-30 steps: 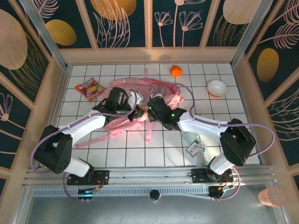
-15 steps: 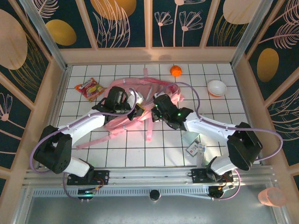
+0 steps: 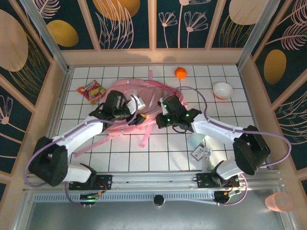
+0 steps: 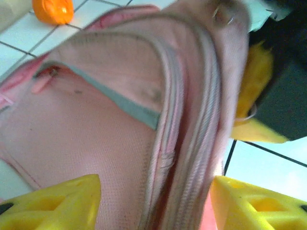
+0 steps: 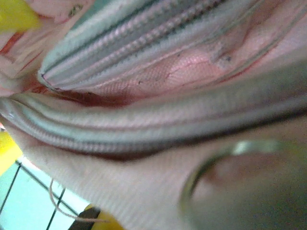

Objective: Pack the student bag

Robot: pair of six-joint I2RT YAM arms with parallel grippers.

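Student bag [image 3: 152,91] on white tiled table [image 3: 120,154]

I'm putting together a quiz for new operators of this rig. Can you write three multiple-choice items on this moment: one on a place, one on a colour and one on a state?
1. Where is the orange ball?
A. On the far side of the table, beyond the student bag
B. Inside the bowl
C. At the near edge, between the arm bases

2. What colour is the bowl?
A. Black
B. Blue
C. White

3. How does the left gripper stand?
A. Shut, with nothing between its fingers
B. Fingers wide apart, with the bag's fabric between them
C. Clamped on the snack packet

Answers:
1 A: the top view shows the ball on the tiles behind the bag.
2 C: the bowl on the right of the table is white.
3 B: the left wrist view shows the yellow fingers on either side of the pink fabric.
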